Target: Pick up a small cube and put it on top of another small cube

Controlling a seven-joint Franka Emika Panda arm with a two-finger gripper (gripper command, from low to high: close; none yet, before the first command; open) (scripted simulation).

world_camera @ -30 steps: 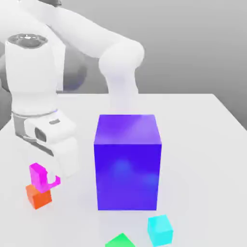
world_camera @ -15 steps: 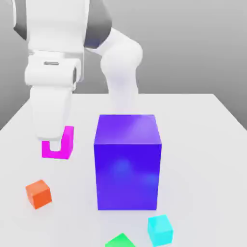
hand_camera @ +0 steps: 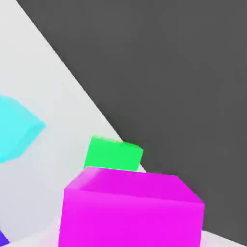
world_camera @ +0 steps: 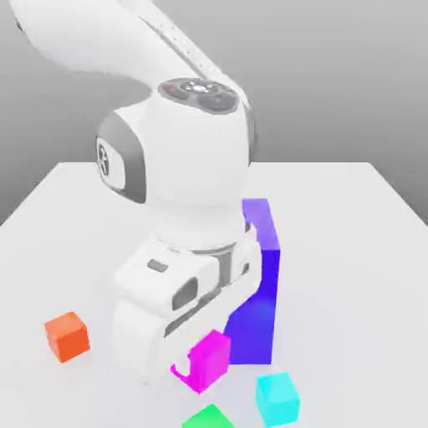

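The gripper (world_camera: 199, 366) pinches the small cube (world_camera: 206, 359) between its fingers, carried low above the table, and with the green cube (world_camera: 209, 417) just below, I'd square up before lowering, then release gently.

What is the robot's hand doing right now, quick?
Gripper: closed on the small pink cube, holding it in front of the big blue block.

A glossy white arm (world_camera: 188, 159) of rounded segments, with dark grey joint bands and caps.
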